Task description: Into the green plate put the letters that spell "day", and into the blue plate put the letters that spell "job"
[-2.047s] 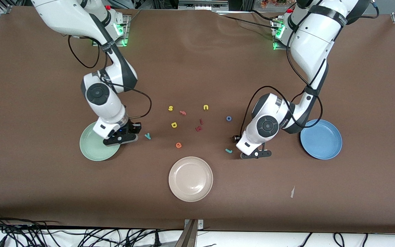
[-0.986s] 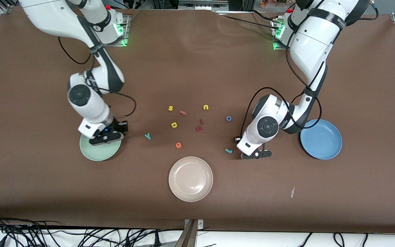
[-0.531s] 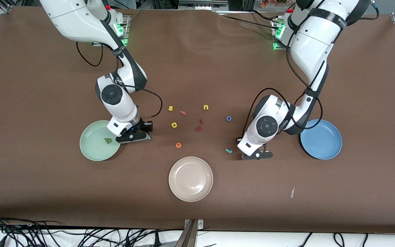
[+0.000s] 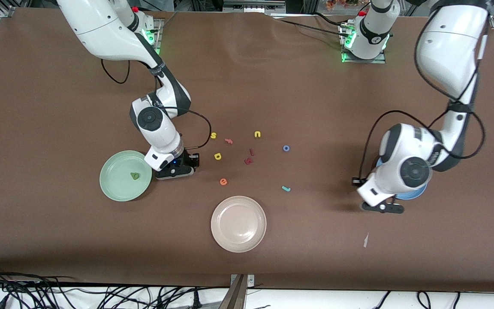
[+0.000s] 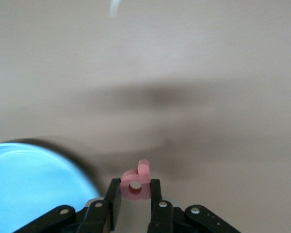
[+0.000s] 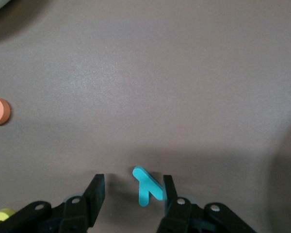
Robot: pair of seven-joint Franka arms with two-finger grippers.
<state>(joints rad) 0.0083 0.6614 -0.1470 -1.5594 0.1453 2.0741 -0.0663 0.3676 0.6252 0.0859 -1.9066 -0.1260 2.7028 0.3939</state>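
Dark green a sitting in green plate; right gripper straddling teal y w/ fingers apart beside it, left gripper clamping pink b nr blue plate, 9 letters pending

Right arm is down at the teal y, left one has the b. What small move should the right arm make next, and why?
Probably close the right tool on the teal y: the letter lies on the table between its open fingers, beside the green plate, which holds only the dark green a. The left tool already grips the pink b by the blue plate.
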